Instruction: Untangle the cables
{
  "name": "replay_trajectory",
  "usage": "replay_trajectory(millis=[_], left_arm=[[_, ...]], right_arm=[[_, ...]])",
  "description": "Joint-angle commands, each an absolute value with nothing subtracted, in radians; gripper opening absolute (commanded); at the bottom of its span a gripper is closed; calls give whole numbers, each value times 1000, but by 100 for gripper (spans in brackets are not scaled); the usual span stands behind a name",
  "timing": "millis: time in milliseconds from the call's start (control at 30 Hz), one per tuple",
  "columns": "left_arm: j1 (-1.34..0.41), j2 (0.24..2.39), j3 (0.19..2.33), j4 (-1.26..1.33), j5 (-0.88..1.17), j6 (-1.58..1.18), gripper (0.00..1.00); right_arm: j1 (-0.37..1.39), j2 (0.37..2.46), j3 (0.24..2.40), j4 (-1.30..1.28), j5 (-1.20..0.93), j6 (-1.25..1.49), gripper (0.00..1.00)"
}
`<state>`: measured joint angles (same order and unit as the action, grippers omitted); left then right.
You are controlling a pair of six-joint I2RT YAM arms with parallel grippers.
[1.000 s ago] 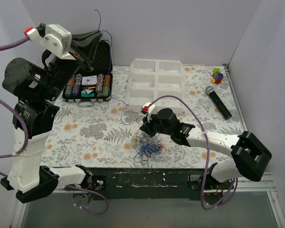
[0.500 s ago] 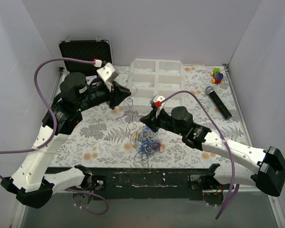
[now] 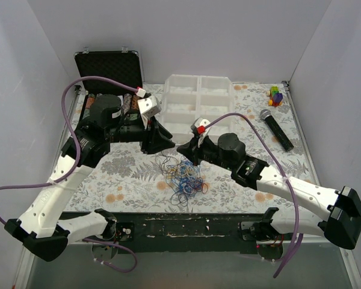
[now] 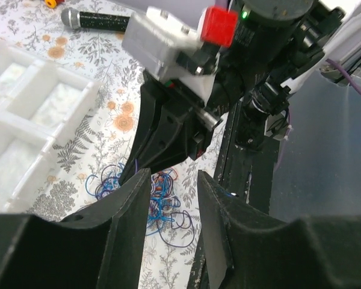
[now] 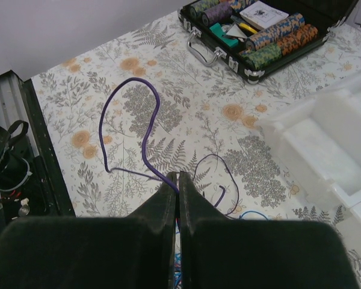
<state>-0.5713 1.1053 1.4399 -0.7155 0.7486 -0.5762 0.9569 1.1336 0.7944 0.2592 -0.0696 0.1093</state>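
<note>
The cables (image 3: 185, 179) are a tangle of blue, orange, red and dark wire loops on the flowered table near its front edge. They also show between my left fingers in the left wrist view (image 4: 162, 201). My right gripper (image 3: 187, 152) is at the far edge of the tangle. In the right wrist view it (image 5: 176, 176) is shut on a thin purple cable (image 5: 145, 123) that loops away over the table. My left gripper (image 3: 161, 143) is open and empty, just left of the right gripper and above the tangle's far side; its jaws (image 4: 173, 178) stand well apart.
A white compartment tray (image 3: 198, 108) stands behind the grippers. An open black case of poker chips (image 3: 108, 66) is at the back left. A microphone (image 3: 275, 127) and a small coloured block toy (image 3: 276, 95) lie at the back right.
My left arm has swung down from high at the back left to the table's middle, beside the right gripper. The right gripper has drawn back a little from the tangle with the purple cable.
</note>
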Motion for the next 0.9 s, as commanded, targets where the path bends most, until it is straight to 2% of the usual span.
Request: replay_trajectory(millis=[0,67,300,467,500,600,633,867], left_arm=[[-571,1083,1372,-720,721,-543,39],[-571,1063,1327,-704,696,-531,42],[-571,990,1209,-600,589,-549,43],[-571,931,1149,-453,404,-543,34],[-571,924,1161,-431,384,-534,39],[-571,920,1233,-388,335,-531,93],[-571,922,1271,-381,310,-532,98],[-571,873,1351,-301,137,-480,98]], right_arm=[[963,1101,890,299,-57,109,1],[962,1100,917,290,-55,104,1],[963,1111,974,256,-61,87,1],[963,1126,988,270,-40,78,1],[963,1135,1006,276,-26,68,1],[963,1192,1106,264,50,8,1],[962,1219,1147,258,69,5,1],[945,1391,1486,225,163,-149,1]])
